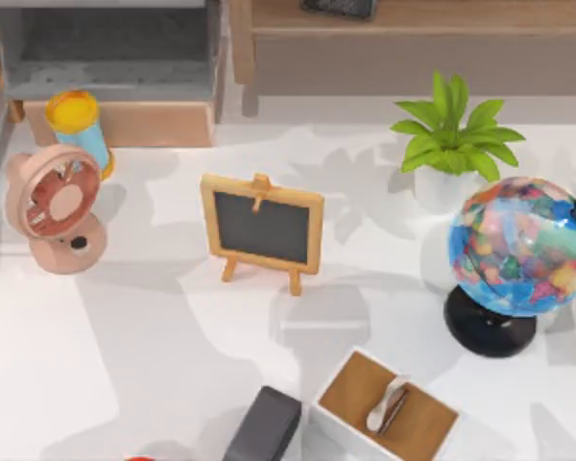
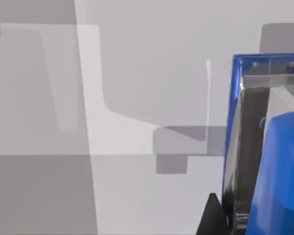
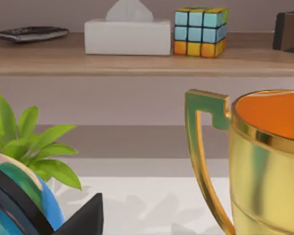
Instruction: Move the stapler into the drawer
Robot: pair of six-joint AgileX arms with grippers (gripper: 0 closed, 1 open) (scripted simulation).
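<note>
The drawer stands pulled out at the table's back left, with a dark grey inside and a light tan front panel. In the left wrist view the bright blue glossy stapler looms very close above the pale table. A dark part of my left gripper sits right beside it; whether it holds the stapler is unclear. In the right wrist view a dark part of my right gripper shows low down, beside the globe.
A small chalkboard stands mid-table. Near the drawer are a pink fan and a yellow-capped cylinder. The plant and globe are at the right, a dark grey block and white box in front. A gold cup is close to the right wrist. The shelf runs along the back.
</note>
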